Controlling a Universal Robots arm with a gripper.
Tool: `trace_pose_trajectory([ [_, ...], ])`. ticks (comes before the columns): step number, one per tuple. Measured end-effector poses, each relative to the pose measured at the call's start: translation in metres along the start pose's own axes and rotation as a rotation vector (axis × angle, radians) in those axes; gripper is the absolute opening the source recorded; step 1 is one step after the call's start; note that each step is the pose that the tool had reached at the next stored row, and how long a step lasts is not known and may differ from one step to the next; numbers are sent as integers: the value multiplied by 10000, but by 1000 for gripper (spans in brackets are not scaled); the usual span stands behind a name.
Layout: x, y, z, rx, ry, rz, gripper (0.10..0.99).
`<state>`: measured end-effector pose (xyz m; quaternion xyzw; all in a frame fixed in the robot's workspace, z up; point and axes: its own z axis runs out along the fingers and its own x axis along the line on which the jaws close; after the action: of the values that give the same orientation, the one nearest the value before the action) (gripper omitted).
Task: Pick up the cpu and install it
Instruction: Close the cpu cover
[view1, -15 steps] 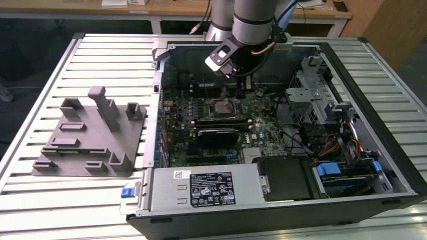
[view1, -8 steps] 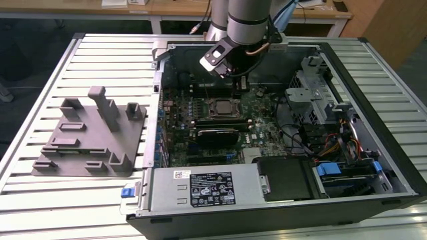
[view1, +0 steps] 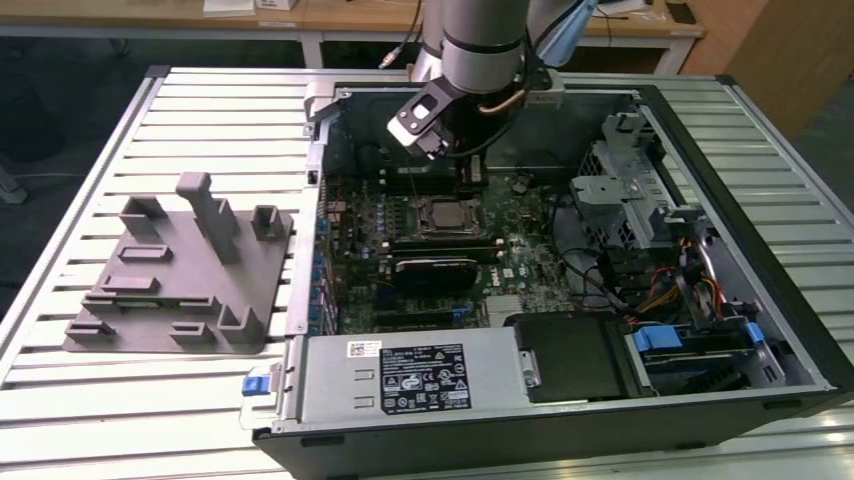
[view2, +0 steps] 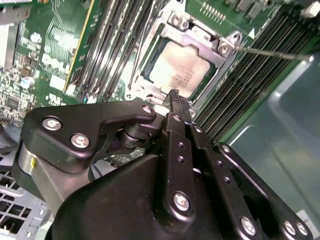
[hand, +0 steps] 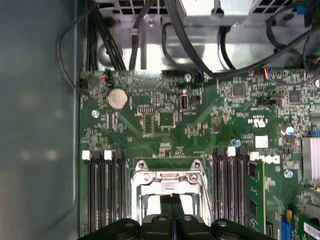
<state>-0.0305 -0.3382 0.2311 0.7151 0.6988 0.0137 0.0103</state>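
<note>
Nearest us in the exterior view, at six o'clock of the open computer case (view1: 534, 440), the power supply (view1: 414, 375) lies flat. Out at nine o'clock the grey plastic fixture (view1: 180, 270) stands on the slatted tabletop (view1: 200, 110). Middle of the motherboard (view1: 534, 265): the cpu socket (view1: 447, 215). And there is the cpu (view2: 176, 75) in the second wrist view, pale metal top up, lying inside the socket's metal frame (view2: 200, 42), level as far as I can judge. The hand (view2: 175, 97) hangs just above it, pinched narrow, fingertips (view2: 176, 112) together and carrying nothing. Whether they touch the chip, I cannot tell. Beyond, toward twelve o'clock, the arm (view1: 474, 40) rises over the case's far wall.

My read: the chip is placed and this is the seating check. Done well, that means a hand centred over the lid, travel straight up and down, no sideways drag across the contacts, and clearance from the thin latch lever (view2: 272, 52) and the memory slots (view2: 250, 85) beside the socket.
</note>
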Motion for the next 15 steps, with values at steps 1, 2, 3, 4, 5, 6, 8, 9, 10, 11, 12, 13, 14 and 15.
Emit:
trace_pose_trajectory([
  [1,-2,-15,5,0,0,5,106],
  [2,-5,-30,11,0,0,10,106],
  [3,-7,-43,17,0,0,15,106],
  [4,-9,-56,23,0,-2,19,106],
  [5,-11,-69,29,0,-2,24,106],
  [6,-13,-82,36,0,-3,29,106],
  [8,-17,-107,49,0,-5,40,106],
  [9,-19,-120,55,0,-5,46,106],
  [10,-21,-134,62,0,-6,52,106],
  [11,-22,-146,67,-1,-6,58,106],
  [12,-23,-155,71,0,-7,62,106],
  [13,-23,-159,72,0,-8,66,106],
  [14,-23,-159,72,0,-8,65,106],
  [15,-23,-159,72,1,-9,64,106],
])
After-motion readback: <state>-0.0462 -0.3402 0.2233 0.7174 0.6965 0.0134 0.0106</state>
